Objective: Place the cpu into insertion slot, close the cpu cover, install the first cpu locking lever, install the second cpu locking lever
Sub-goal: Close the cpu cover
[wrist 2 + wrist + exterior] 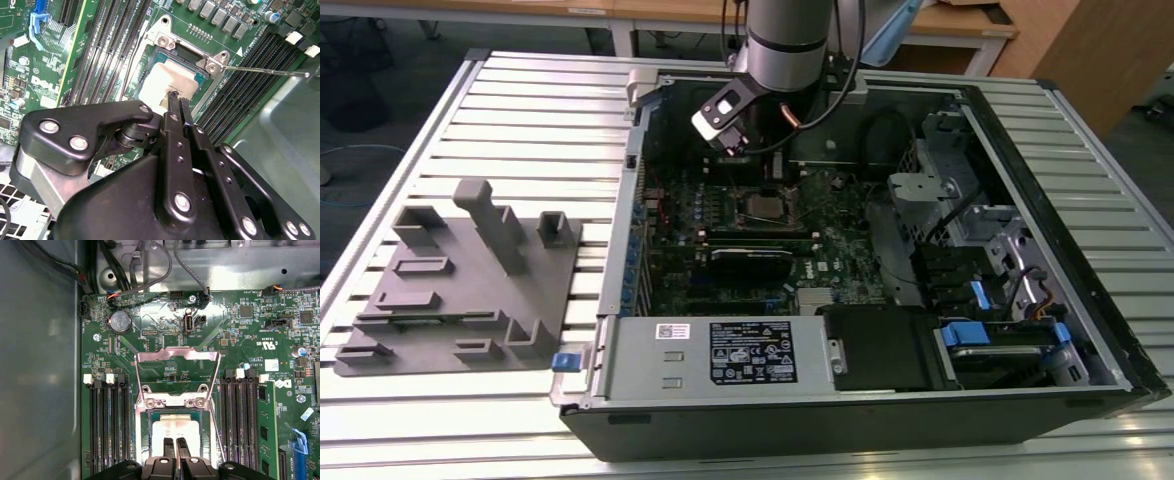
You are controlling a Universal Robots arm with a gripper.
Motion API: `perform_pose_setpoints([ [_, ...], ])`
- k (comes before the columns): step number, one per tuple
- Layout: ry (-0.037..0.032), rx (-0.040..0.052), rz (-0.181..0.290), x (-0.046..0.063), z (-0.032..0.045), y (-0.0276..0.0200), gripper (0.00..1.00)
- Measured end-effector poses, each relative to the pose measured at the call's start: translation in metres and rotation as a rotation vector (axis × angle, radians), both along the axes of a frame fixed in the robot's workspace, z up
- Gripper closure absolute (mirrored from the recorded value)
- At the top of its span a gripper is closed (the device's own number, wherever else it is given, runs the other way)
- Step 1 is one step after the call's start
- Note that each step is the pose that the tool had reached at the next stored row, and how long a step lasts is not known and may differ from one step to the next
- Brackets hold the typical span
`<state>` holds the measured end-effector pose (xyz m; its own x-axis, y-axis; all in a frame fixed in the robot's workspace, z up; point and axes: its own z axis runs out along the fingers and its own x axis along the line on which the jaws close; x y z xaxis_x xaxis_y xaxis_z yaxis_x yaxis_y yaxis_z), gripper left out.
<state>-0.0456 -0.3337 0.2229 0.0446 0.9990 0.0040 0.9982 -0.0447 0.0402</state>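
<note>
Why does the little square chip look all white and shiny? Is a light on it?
Yes, glare: in the second wrist view the cpu top looks washed out, nearly white; in the first wrist view the cpu cover gleams pale; in the exterior view the slatted table is bright, while the inside of the computer case is dimmer.

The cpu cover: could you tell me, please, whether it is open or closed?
Open. In the first wrist view the cpu cover is swung back on its hinge, leaving the top of the cpu uncovered.
</note>
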Motion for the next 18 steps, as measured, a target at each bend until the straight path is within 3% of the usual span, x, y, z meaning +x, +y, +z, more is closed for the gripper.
perform_pose_setpoints([
  [7, 0.0001, -0.0001, 0.0, 0.0, 0.0002, 0.0, 0.84],
  [18, -0.0001, 0.0001, 0.0, 0.0, 0.0073, 0.0, 0.84],
])
